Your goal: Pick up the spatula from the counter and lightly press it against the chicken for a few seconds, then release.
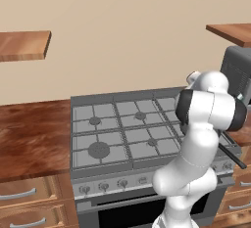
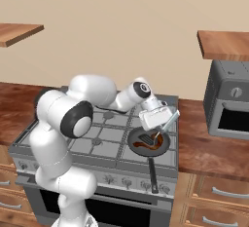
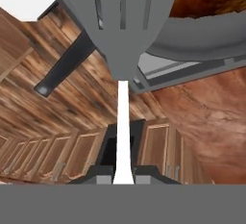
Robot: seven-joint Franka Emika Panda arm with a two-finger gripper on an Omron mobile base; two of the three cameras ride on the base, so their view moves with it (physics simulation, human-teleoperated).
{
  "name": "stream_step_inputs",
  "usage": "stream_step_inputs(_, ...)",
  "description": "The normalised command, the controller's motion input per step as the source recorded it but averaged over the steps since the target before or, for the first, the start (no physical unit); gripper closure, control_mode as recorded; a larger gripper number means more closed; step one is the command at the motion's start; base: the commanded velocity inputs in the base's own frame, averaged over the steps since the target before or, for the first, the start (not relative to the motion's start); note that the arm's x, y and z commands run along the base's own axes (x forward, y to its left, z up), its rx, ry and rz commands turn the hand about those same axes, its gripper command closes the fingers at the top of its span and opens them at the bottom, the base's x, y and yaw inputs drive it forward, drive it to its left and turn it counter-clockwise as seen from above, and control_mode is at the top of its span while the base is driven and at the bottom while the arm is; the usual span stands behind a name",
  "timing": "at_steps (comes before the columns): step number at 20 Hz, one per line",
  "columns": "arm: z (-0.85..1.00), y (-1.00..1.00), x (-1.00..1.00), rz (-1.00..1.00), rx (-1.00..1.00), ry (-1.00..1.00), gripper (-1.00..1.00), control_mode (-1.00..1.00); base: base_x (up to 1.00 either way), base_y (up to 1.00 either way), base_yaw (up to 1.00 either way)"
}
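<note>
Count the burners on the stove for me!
4: back left burner, back middle burner, front left burner, front middle burner. More may hide behind the arm.

We find both base views evenly and brightly lit with no visible source: the beige wall glows flat, and the white arm shades to soft grey underneath without a hard shadow on the stove. Edges stay crisp and straight to the corners, though the wood grain of the counter looks coarse. In the hand view the spatula looms stretched by closeness, yet sharp.
</note>
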Motion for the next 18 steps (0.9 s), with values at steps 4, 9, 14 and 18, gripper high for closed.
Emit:
stream_step_inputs(4, 0.00, 0.00, 0.00, 0.07, 0.00, 0.00, 1.00, -1.00, 0.00, 0.00, 0.00)
stream_step_inputs(9, 0.04, -0.03, -0.05, 0.07, 0.00, -0.03, 1.00, -1.00, 0.00, 0.00, 0.00)
stream_step_inputs(14, 0.09, 0.00, 0.00, 0.06, 0.02, -0.05, 1.00, -1.00, 0.00, 0.00, 0.00)
stream_step_inputs(18, 0.00, 0.00, 0.00, 0.06, 0.03, -0.03, 1.00, -1.00, 0.00, 0.00, 0.00)
